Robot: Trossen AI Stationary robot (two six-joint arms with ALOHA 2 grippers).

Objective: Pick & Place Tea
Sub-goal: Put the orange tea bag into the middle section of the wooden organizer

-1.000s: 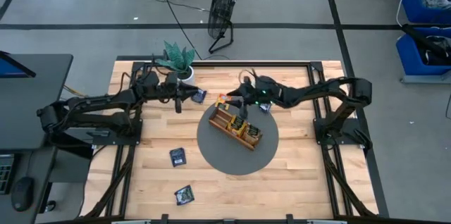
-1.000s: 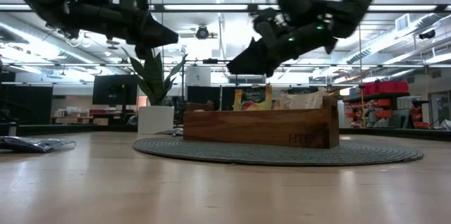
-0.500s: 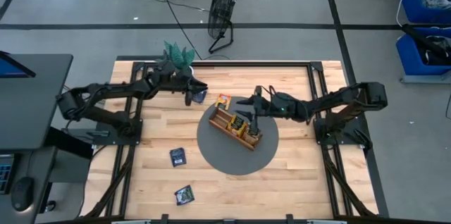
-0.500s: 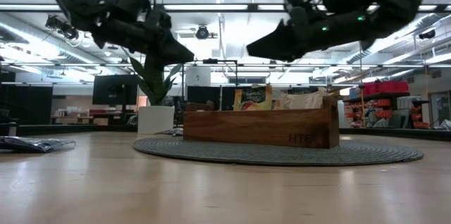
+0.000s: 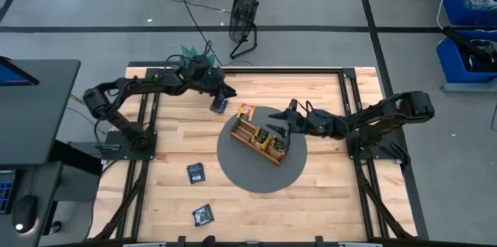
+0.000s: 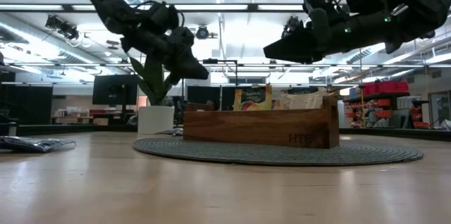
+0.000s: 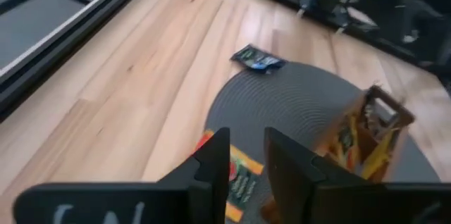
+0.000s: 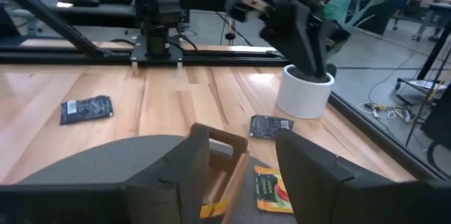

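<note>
We see the left gripper (image 5: 225, 92) has swung across from the plant side to hang over the dark blue sachet (image 5: 220, 106) at the table's far edge, just off the round grey mat (image 5: 241, 173). Its fingers have been parting over the last second and now stand slightly apart, holding nothing — we read this as lining up a pick.

The right gripper (image 5: 284, 116) has pulled back off the wooden divided tray (image 5: 250, 132) and hovers by its end, jaws part open, empty — probably a drop just done.

The tray on the mat holds several sachets upright, orange-yellow and pale. An orange sachet (image 5: 246, 111) lies on the mat's far rim; two more dark sachets (image 5: 196, 172) (image 5: 203, 214) lie loose near the front.
</note>
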